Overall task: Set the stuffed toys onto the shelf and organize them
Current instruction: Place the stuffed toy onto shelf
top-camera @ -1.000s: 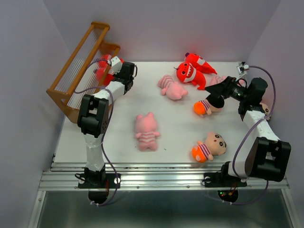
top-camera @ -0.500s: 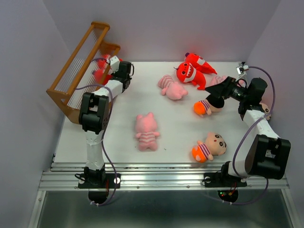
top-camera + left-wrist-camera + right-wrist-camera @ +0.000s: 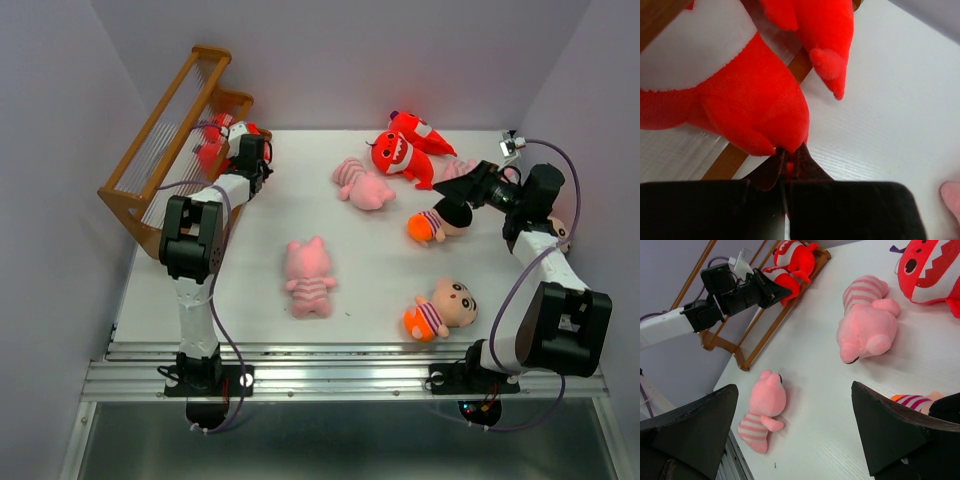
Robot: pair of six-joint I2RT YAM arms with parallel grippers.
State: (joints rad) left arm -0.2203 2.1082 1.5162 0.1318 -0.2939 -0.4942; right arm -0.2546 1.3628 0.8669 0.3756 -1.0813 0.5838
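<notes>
here the left hand (image 3: 789,155) is pressed nearly together, its 2 dark tips pinching a small fold of red plush at the bottom edge of a red monster (image 3: 750,105). that toy lies just ahead of the tips, over the brown bar and pale slats at the low far end of the shelf (image 3: 165,140), its white patch turned up. another piece of red plush (image 3: 825,40) sits just beyond it; whether that belongs to the same toy cannot be told. the right hand (image 3: 447,200) is spread as wide as it goes and grips nothing, held above the right side of the worktop (image 3: 250,290). a boy doll (image 3: 428,226) lies just under and beside it, its striped middle showing by the right finger in the wrist view. a pink pig (image 3: 362,183) lies ahead of that hand, a 2nd pink pig (image 3: 308,277) well apart near the middle of the worktop. 2 red monsters (image 3: 400,155) lie touching at the far edge, and a 2nd boy doll (image 3: 440,308) lies near the right arm's base.
</notes>
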